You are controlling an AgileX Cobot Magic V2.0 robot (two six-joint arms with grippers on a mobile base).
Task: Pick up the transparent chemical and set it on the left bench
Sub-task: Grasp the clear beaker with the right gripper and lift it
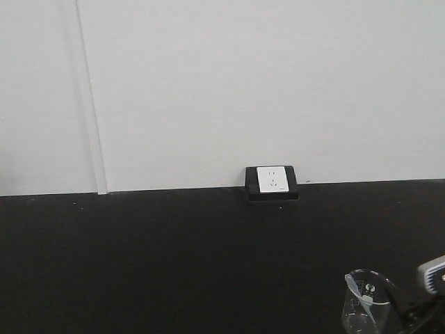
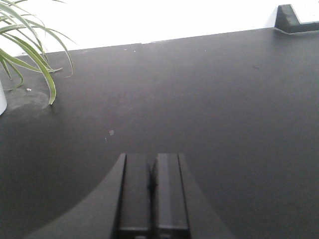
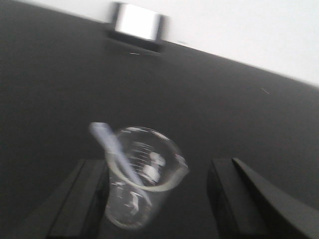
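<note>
Wide apart stand the 2 fingers of the right gripper (image 3: 157, 167), close to a clear glass beaker (image 3: 124, 209). They hold nothing. The right wrist view is blurred, so I cannot tell whether the finger on the picture's left touches the glass; the other finger is clearly apart from it.

Inside the beaker leans the transparent chemical (image 3: 112, 144), a slim whitish pipette. Its lower end is down in the glass, and its upper end sticks out over the rim toward the picture's left. In the front view the beaker sits at the lower right corner with the pipette slanting in it, and dark parts of the right arm are just beside it.

The beaker stands upright on a matte black counter (image 1: 139, 257). At the back edge of this counter, well apart from the beaker, is a black socket box (image 1: 272, 182) with a white face, set against a plain white wall (image 1: 243, 83).

The left gripper (image 2: 151, 184) hovers over a bare stretch of the same black surface with its 2 fingers pressed together and nothing visible between them. At the left of its view, the long green leaves of a plant (image 2: 30, 45) arch over the counter, and the edge of a white pot (image 2: 2, 97) shows at the frame's border.
</note>
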